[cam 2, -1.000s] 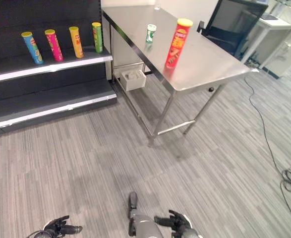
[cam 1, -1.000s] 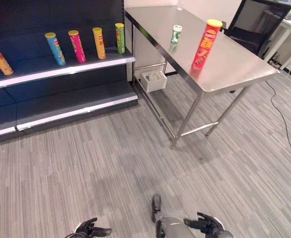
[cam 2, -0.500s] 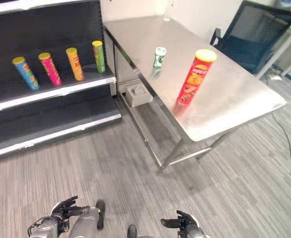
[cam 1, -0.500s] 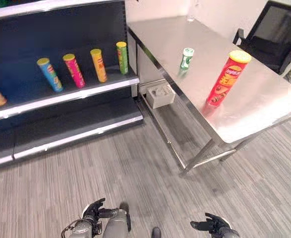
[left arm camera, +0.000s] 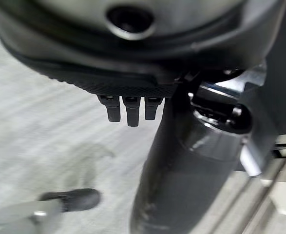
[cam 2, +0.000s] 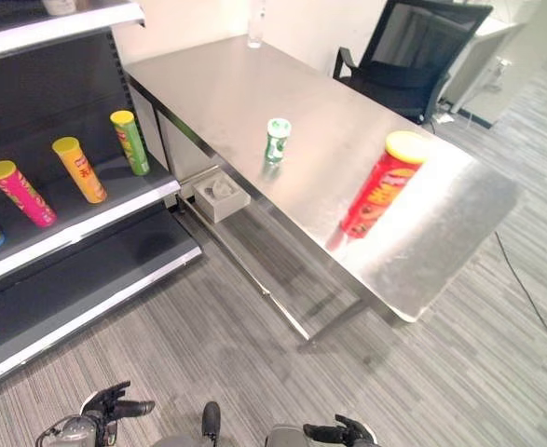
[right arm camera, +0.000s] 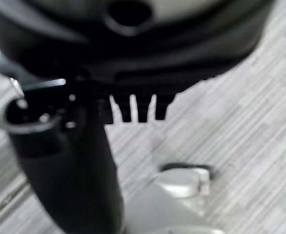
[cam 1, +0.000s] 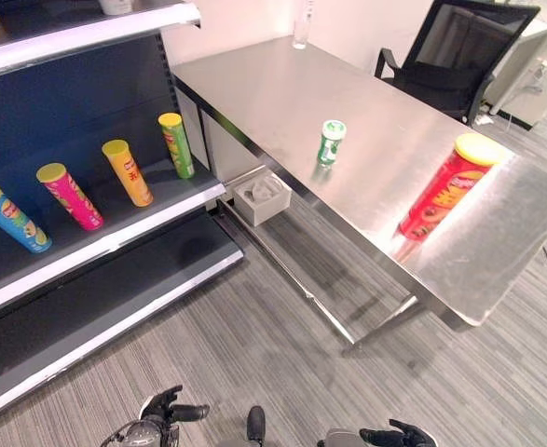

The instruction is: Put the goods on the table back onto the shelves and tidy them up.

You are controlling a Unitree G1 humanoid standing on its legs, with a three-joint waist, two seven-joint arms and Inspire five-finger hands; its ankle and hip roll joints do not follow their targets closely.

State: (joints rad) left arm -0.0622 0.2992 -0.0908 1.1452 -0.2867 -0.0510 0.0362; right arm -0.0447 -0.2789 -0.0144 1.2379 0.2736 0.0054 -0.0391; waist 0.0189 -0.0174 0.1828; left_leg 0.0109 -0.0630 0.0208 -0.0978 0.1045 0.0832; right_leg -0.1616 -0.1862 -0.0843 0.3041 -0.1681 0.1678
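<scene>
A tall red can (cam 1: 445, 191) with a yellow lid stands near the front right end of the steel table (cam 1: 273, 84). A short green can (cam 1: 329, 142) stands upright at the table's middle. On the dark shelf (cam 1: 115, 244) to the left stand green (cam 1: 175, 145), orange (cam 1: 127, 173), pink (cam 1: 68, 196) and blue (cam 1: 12, 220) cans, all upright. My left hand (cam 1: 166, 410) hangs low over the floor, open and holding nothing. My right hand (cam 1: 396, 435) is also low at the bottom edge, open and holding nothing. Both are far from the table and shelf.
A white box (cam 1: 261, 196) sits on the floor under the table beside the shelf. A clear bottle (cam 1: 302, 26) stands at the table's far end. A black office chair (cam 1: 445, 51) is behind the table. Grey striped floor lies between me and the furniture.
The whole picture has shifted: the camera has moved closer to the table and shelf. The cans stand where they were. Both hands stay low with nothing in them.
</scene>
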